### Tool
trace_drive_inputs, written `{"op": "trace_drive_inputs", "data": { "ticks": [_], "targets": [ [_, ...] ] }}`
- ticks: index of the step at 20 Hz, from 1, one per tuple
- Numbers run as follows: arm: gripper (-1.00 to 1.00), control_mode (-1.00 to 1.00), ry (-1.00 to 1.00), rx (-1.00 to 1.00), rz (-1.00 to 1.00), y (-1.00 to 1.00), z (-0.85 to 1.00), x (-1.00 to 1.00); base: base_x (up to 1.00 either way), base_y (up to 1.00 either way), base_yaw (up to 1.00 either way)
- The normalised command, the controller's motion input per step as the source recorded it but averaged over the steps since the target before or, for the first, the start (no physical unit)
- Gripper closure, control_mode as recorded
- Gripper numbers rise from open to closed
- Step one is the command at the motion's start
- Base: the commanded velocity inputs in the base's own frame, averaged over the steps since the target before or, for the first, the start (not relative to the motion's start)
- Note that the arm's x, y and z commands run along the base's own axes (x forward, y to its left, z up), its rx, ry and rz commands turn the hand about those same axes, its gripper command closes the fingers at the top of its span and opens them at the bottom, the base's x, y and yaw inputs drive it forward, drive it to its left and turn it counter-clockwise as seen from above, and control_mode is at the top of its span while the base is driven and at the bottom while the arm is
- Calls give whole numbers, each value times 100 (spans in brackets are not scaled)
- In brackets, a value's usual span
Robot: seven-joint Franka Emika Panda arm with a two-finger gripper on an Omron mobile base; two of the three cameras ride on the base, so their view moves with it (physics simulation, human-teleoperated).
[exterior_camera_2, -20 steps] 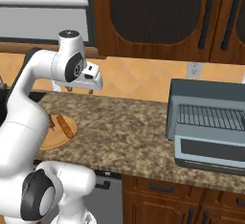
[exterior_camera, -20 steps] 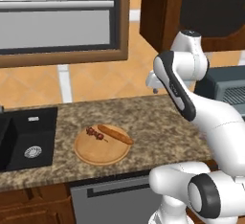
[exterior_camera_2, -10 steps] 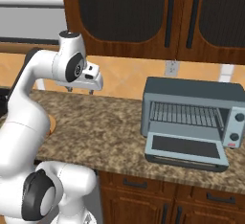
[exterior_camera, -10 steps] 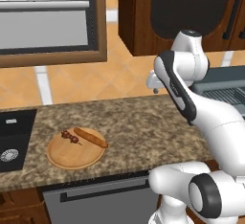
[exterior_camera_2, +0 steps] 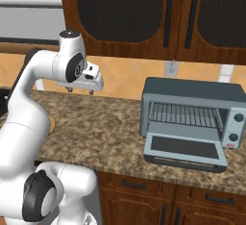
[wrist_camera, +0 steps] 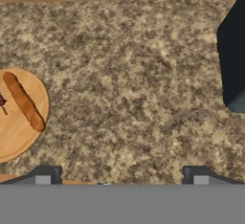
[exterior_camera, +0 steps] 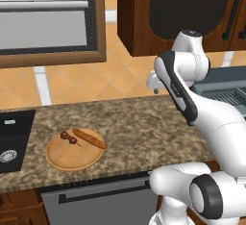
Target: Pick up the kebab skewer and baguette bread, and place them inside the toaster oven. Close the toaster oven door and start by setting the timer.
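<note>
Jaws stood wide apart and empty above the speckled granite counter [exterior_camera: 139, 123]. Slender orange-brown baguette [exterior_camera: 89, 138] and dark-chunked kebab skewer [exterior_camera: 70, 138] lay on a round wooden board [exterior_camera: 72, 155]; the boxy blue-grey toaster oven [exterior_camera_2: 192, 105] stood well apart, grey-framed door [exterior_camera_2: 185, 149] down.

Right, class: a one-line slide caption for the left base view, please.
Skewer and baguette lie on a wooden board on the counter, open claw raised above.
</note>
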Motion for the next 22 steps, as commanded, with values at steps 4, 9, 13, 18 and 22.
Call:
{"op": "trace_drive_inputs", "data": {
  "ticks": [4, 9, 13, 18, 22],
  "targets": [
    [-100, 100, 0, 0, 0, 0, 0, 0, 0, 0, 0],
    [-100, -100, 0, 0, 0, 0, 0, 0, 0, 0, 0],
    [-100, -100, 0, 0, 0, 0, 0, 0, 0, 0, 0],
    [-100, -100, -6, 2, 2, -14, -1, -20, 0, 0, 0],
    [-100, -100, -19, 14, 22, -100, -8, -67, 0, 0, 0]
  ]
}}
